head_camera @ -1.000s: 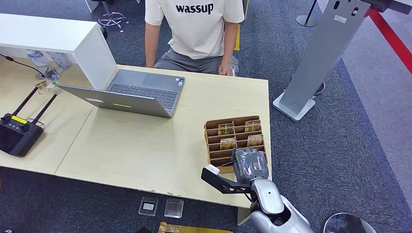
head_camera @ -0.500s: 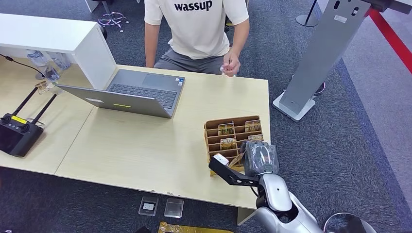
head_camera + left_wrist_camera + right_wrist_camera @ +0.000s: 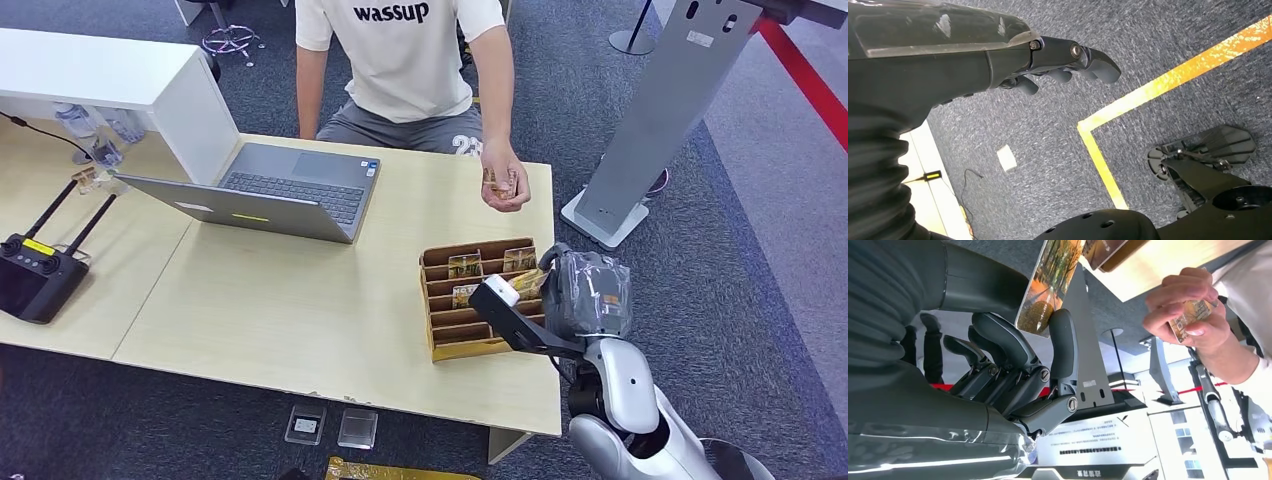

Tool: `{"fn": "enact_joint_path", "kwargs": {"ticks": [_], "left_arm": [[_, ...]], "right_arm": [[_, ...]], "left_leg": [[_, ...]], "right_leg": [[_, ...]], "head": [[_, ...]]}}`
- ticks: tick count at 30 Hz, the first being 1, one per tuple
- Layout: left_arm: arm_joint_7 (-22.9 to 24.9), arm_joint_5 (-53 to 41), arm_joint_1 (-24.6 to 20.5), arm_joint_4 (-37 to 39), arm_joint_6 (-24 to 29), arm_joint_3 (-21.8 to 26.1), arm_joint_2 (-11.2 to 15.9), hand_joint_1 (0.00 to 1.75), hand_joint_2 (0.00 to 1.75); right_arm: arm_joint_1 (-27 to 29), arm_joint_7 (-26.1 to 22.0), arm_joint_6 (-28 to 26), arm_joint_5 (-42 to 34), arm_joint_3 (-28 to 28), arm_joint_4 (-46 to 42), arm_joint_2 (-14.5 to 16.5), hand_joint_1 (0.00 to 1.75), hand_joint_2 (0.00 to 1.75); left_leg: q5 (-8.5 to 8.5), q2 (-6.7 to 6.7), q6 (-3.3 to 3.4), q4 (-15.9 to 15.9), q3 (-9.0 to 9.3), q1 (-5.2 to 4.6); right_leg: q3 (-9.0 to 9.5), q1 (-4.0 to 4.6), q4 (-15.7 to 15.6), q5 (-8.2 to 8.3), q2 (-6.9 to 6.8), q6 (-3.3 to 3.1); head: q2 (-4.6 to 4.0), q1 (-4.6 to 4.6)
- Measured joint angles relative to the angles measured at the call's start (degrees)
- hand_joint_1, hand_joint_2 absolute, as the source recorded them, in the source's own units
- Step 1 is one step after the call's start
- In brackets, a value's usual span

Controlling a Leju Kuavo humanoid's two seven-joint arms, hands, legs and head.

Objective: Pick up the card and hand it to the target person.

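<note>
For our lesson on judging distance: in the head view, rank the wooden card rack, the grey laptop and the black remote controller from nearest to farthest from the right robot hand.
1. Slotted wooden card rack, just beside the right robot hand.
2. Open grey laptop, mid-table towards the person.
3. Black remote controller with two antennas, at the table's far left end.

Silver right arm, grey hand under clear plastic wrap, black bracket, ribbed wrist cover.

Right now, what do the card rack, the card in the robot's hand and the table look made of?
Card rack: looks like brown corrugated cardboard or thin wood, matte, with stepped slots. Card pinched by the right hand: stiff, thin, glossy printed face, likely plastic or coated paper. Table: pale wood-grain laminate, smooth, low sheen.
</note>
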Motion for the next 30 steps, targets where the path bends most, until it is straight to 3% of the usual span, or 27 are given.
{"fn": "enact_joint_path", "kwargs": {"ticks": [4,12,19,25,27,30], "left_arm": [[0.33,-0.26,-0.13,0.00,-0.13,0.00,0.00,0.00,1.75],[1.55,-1.66,-0.85,-0.03,-0.65,-0.04,-0.07,0.00,1.75],[2.18,-2.67,-1.83,-0.07,-1.31,-0.04,-0.56,0.00,1.75],[2.45,-2.73,-2.14,-0.07,-1.56,-0.04,-0.72,0.00,1.75],[2.50,-2.73,-2.15,-0.07,-1.72,-0.04,-0.72,0.00,1.75],[2.08,-2.74,-2.13,-0.07,-2.50,-0.04,-0.72,0.00,1.75]], "right_arm": [[0.00,-1.03,-1.22,-1.34,-0.10,-0.36,0.01,1.75,1.75],[-1.64,-6.66,-11.14,-3.02,-0.11,3.72,1.47,1.75,1.75],[-7.11,-13.84,-22.76,-5.12,-0.91,14.35,5.16,1.75,1.75],[-10.56,-16.56,-25.99,-6.14,-1.78,23.53,8.36,1.75,1.75],[-11.38,-16.91,-26.34,-6.18,-2.11,25.87,9.24,1.46,1.75],[-12.37,-17.45,-26.77,-6.31,-2.38,29.32,10.44,0.64,1.75]], "left_leg": [[0.00,0.00,0.00,0.00,-0.01,0.00],[0.00,0.00,0.00,0.00,-0.04,0.00],[0.02,-0.01,0.00,0.00,-0.03,0.00],[0.02,-0.02,0.00,0.00,-0.05,0.00],[0.02,-0.02,0.00,0.00,-0.06,0.00],[0.02,-0.02,0.00,0.00,-0.05,0.00]], "right_leg": [[0.01,0.00,0.00,0.00,0.00,0.00],[0.00,0.00,0.01,0.00,-0.01,0.00],[0.01,0.00,0.04,0.01,-0.03,0.00],[0.00,0.00,0.05,0.01,-0.05,0.00],[-0.01,0.00,0.05,0.00,-0.05,0.00],[-0.01,0.00,0.04,0.00,-0.04,0.00]], "head": [[0.00,0.02],[0.00,0.04],[0.00,0.01],[0.00,0.02],[0.00,0.03],[0.00,0.01]]}}
